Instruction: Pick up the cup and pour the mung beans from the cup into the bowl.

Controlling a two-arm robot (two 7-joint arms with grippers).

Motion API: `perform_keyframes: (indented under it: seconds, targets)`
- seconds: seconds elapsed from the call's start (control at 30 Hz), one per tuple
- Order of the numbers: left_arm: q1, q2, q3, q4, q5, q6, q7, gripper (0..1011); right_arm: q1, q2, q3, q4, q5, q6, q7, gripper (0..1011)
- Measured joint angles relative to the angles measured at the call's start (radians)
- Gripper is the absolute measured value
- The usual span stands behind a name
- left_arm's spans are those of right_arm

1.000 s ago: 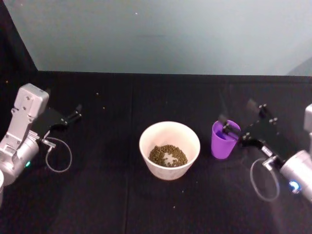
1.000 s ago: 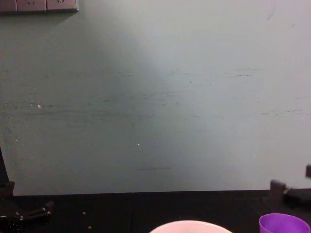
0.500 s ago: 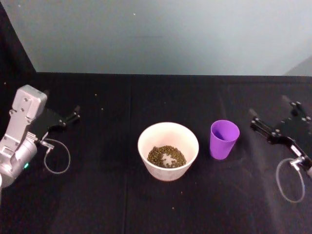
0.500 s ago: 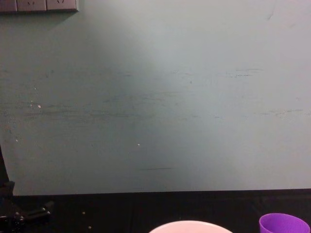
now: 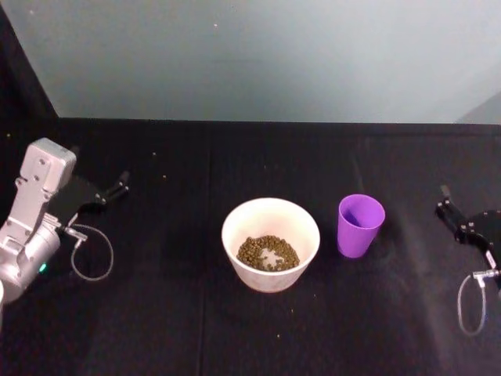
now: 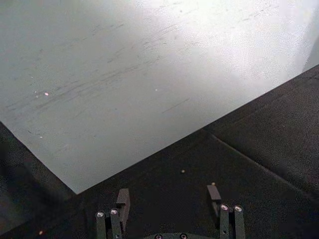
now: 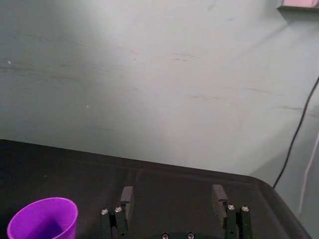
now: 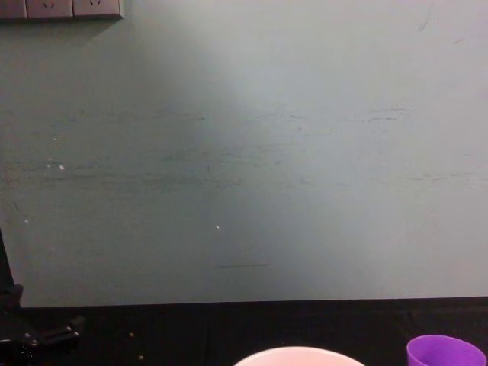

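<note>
Black table (image 5: 235,157): purple cup (image 5: 360,225) upright beside bowl (image 5: 271,244) of mung beans (image 5: 268,253); right gripper (image 7: 172,198) fingers spread, empty, cup well apart; left gripper (image 6: 168,197) fingers spread, empty.

It looked like a bare test room or robotics lab rather than a home. A table (image 5: 235,157) draped in black cloth stood against a plain, scuffed grey-green wall (image 8: 244,152), with a strip of wall sockets (image 8: 61,8) high up and a loose cable (image 7: 294,137) hanging down the wall.
</note>
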Motion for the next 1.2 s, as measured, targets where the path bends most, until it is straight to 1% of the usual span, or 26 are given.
perform_keyframes:
  seconds: [0.03,0.1,1.2]
  targets:
    - [0.0,0.0,0.0,0.0,0.0,0.0,0.0,1011,0.004,-0.002,0.0,0.016,0.005,-0.015,0.016,1002]
    - [0.0,0.0,0.0,0.0,0.0,0.0,0.0,1011,0.006,-0.003,-0.001,0.023,0.008,-0.022,0.024,1002]
    - [0.0,0.0,0.0,0.0,0.0,0.0,0.0,1011,0.005,-0.002,-0.002,0.013,0.008,-0.013,0.019,1002]
